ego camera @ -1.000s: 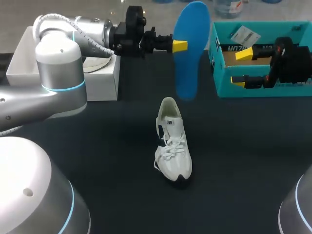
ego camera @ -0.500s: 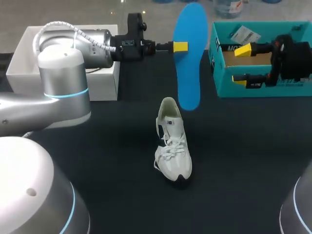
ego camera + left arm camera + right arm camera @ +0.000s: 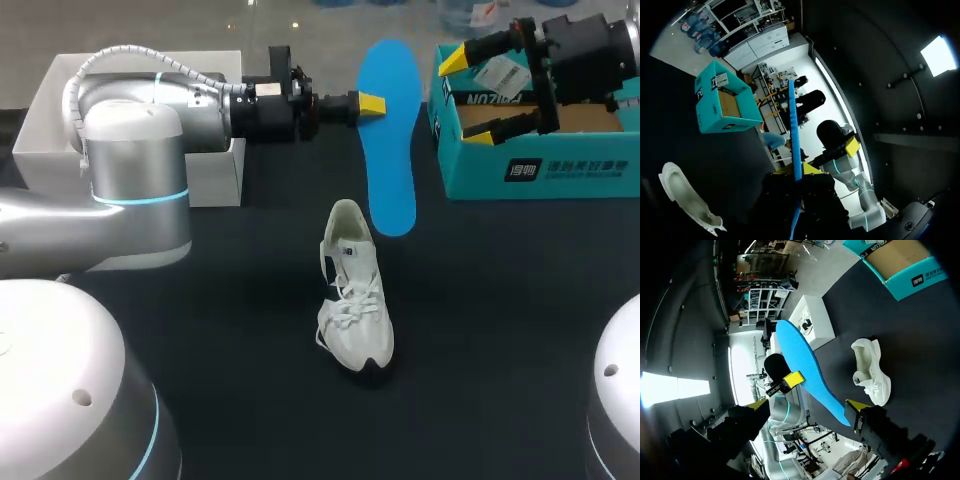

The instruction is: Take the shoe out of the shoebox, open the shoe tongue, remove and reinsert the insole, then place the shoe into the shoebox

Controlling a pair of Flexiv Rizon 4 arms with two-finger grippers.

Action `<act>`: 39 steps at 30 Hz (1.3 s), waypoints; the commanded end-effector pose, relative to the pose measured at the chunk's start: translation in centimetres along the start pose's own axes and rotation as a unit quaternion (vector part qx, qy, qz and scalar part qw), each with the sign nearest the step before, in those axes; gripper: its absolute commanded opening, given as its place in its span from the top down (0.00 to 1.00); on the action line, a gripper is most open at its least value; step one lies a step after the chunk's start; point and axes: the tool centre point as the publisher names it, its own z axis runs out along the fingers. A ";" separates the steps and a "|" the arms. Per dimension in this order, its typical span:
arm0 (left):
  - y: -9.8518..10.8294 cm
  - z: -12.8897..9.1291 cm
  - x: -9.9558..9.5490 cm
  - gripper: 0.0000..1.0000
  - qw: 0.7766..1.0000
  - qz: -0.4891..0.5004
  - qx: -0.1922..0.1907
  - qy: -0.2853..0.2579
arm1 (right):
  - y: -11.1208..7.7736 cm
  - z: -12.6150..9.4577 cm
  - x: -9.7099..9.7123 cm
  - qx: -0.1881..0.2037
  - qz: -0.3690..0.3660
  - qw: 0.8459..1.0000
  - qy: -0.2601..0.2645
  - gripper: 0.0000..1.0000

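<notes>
A blue insole hangs upright in the air above the table's far middle, with my left gripper shut on its edge. In the left wrist view the insole shows edge-on between the fingers of the left gripper. The white shoe stands on the dark table below the insole, toe toward the front. The teal shoebox sits open at the far right. My right gripper hovers open over the box's left end, turned toward the insole, with nothing between its fingers.
A white box stands at the far left, behind my left arm. The dark table spreads around the shoe. In the right wrist view the shoebox and white box lie beyond the shoe.
My right gripper has risen higher above the shoebox and turned toward the insole. The left wrist has rotated, and the insole has sunk a little toward the shoe.
</notes>
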 end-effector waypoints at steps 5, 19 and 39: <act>-0.2 0.2 -0.1 1.00 0.950 -0.303 -0.014 -0.079 | -0.9 -1.0 2.4 -0.054 0.080 0.929 -0.356 0.00; -0.2 0.1 -0.3 1.00 0.950 -0.305 -0.027 -0.066 | 0.9 0.9 4.1 0.032 -0.079 0.881 -0.466 0.00; -0.7 0.0 -0.5 1.00 0.961 -0.275 -0.011 -0.032 | 0.7 3.6 5.4 0.043 -0.112 0.859 -0.498 0.00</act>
